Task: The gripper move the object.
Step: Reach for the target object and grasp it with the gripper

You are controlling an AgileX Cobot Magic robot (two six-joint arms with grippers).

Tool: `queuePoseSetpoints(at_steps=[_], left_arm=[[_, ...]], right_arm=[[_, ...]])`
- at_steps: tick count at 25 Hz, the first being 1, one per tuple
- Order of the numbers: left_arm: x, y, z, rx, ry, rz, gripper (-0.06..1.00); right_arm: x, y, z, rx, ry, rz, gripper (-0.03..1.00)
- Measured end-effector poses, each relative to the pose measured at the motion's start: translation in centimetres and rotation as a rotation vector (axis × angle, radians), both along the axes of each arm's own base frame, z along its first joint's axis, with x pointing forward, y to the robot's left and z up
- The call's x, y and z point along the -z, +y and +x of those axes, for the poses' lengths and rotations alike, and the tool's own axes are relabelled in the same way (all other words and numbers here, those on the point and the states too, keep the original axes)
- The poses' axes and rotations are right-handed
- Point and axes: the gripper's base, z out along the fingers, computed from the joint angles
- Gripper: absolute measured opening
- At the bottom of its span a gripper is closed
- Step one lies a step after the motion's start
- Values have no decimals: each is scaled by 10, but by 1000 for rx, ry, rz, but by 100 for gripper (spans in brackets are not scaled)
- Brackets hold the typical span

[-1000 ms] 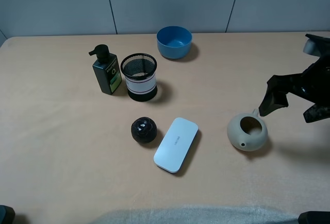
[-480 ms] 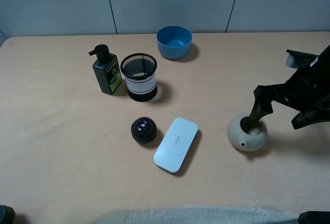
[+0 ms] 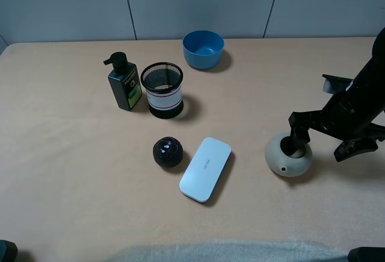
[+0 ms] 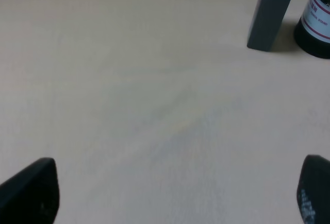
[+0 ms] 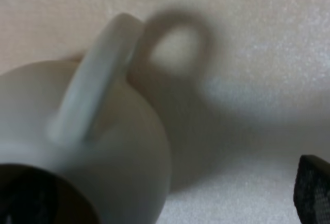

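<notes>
At the table's [image 3: 72, 153] right, the gripper's [image 3: 319, 149] spread fingers [image 3: 298, 138] straddle the object's [image 3: 283, 161] rim, not yet pinching; lift and move seem left.

wall [image 3: 198, 3]: grey panels, dark seams | table [image 3: 72, 171]: beige, matte | light: soft, even

Office-like desk [image 3: 72, 171], grey partition panels [image 3: 198, 0]

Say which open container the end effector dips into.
The beige-grey pot: the end effector has a finger in its top hole. Blue bowl and mesh cup stand apart.
</notes>
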Motion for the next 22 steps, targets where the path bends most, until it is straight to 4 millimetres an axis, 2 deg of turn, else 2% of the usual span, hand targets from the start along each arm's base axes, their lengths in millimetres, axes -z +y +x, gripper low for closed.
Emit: queuePoseSetpoints(at_steps=[14, 22], left_arm=[[0, 0, 0, 0, 0, 0, 93], [0, 0, 0, 0, 0, 0, 93]], right_arm=[[22, 2, 2, 52, 62, 11, 69], [26, 3, 3, 67, 72, 16, 68]])
